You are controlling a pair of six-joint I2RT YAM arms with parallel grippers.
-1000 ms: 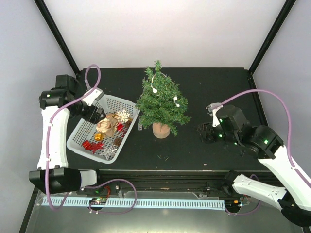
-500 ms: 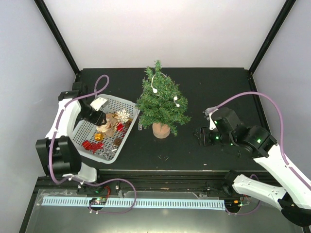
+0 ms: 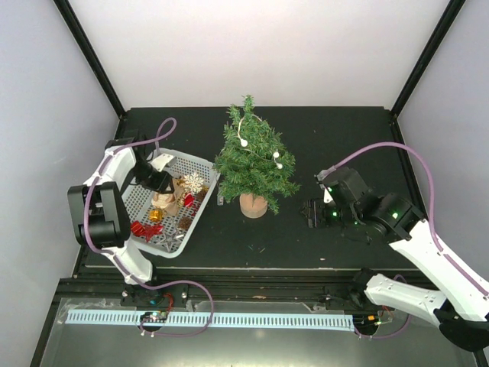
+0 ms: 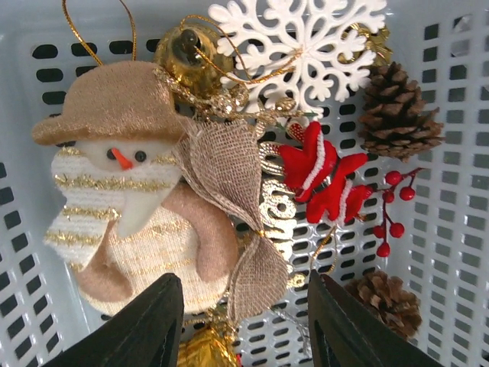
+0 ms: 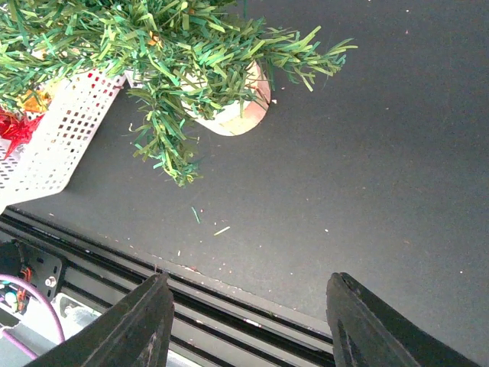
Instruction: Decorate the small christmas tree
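Left end effector (image 4: 244,279) of mine hangs inside the basket, its fingers spread to either side of a burlap bow's (image 4: 229,183) lower tail. My right end effector (image 5: 248,279) is also spread, with nothing between its fingers, over the black worktop (image 3: 344,145) near the tree's right side.

The small christmas tree (image 3: 254,164), a bushy dark-green fir on a round tan wooden base (image 3: 254,204), stands upright mid-worktop, with a string of white beads (image 3: 276,157) draped across its branches. A few loose green needles (image 5: 195,215) lie on the worktop in front of it.

Just to its left sits the white perforated plastic basket (image 3: 134,206), its far right corner by the lowest branches. Under my left fingers lies a fabric snowman in a tan hat (image 4: 130,191), with the bow overlapping its side. Beyond them are a gold bell (image 4: 183,50) and a white plastic snowflake (image 4: 302,46). Right of the bow lie a red-and-white ornament (image 4: 325,180), a sprig of red berries (image 4: 393,206) and two brown pine cones (image 4: 397,111), with a gold foil piece (image 4: 206,352) at the bow's foot. Glittery gold lettering (image 4: 281,206) runs beside the bow, partly covered; I cannot read it.
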